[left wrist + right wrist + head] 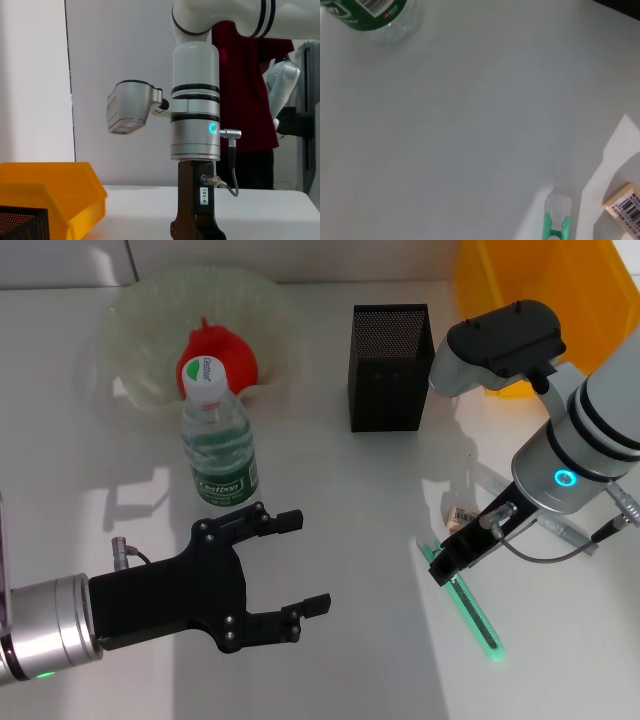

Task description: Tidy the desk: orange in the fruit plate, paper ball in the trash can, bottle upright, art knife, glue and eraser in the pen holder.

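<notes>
Nearest, the black left gripper (290,565) hovers spread and empty over the white desk (350,500), while the red-orange orange (228,355) sits in the pale-green ruffled glass fruit plate (130,330) and the clear green-labelled bottle (217,440) stands upright, leaving the barcoded off-white eraser (461,517) and green art knife (470,610) beside the right gripper (472,545), grip unclear.

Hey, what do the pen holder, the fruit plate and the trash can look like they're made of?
The pen holder looks like black metal mesh: fine perforations show in its walls. The fruit plate seems pale-green translucent glass, possibly plastic, with a ruffled rim. The trash can looks like smooth, glossy yellow plastic.
</notes>
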You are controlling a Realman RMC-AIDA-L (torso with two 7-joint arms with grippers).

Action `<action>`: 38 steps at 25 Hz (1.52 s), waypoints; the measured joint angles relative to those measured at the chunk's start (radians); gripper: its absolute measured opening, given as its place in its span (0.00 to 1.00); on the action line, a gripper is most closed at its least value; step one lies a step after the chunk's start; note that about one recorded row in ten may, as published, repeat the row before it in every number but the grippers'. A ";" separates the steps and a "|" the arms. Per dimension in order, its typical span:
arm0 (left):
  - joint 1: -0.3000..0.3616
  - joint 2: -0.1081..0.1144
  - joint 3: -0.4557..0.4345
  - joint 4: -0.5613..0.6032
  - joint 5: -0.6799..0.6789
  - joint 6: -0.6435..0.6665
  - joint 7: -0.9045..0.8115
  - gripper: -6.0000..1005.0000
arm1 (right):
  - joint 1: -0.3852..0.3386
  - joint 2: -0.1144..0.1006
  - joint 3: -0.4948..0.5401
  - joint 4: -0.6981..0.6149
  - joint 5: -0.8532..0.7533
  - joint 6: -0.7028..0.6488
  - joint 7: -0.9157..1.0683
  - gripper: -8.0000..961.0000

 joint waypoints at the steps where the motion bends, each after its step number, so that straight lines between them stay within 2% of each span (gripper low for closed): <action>1: 0.000 0.000 0.000 0.000 0.000 0.000 0.000 0.83 | 0.001 0.000 0.000 0.002 0.002 0.002 0.000 0.46; 22: -0.002 0.002 0.000 0.000 0.000 0.008 0.006 0.83 | 0.018 0.000 -0.023 0.042 0.011 0.022 0.000 0.45; 27: -0.006 0.002 0.001 0.000 0.000 0.008 0.005 0.83 | 0.024 -0.001 -0.054 0.046 0.011 0.024 0.000 0.40; 32: -0.006 0.002 0.002 0.000 0.000 0.008 0.006 0.83 | 0.024 -0.002 -0.055 0.043 0.011 0.024 0.000 0.19; 38: -0.003 0.002 0.000 0.000 0.000 0.008 0.006 0.83 | -0.008 -0.005 -0.049 -0.035 0.011 0.016 -0.001 0.18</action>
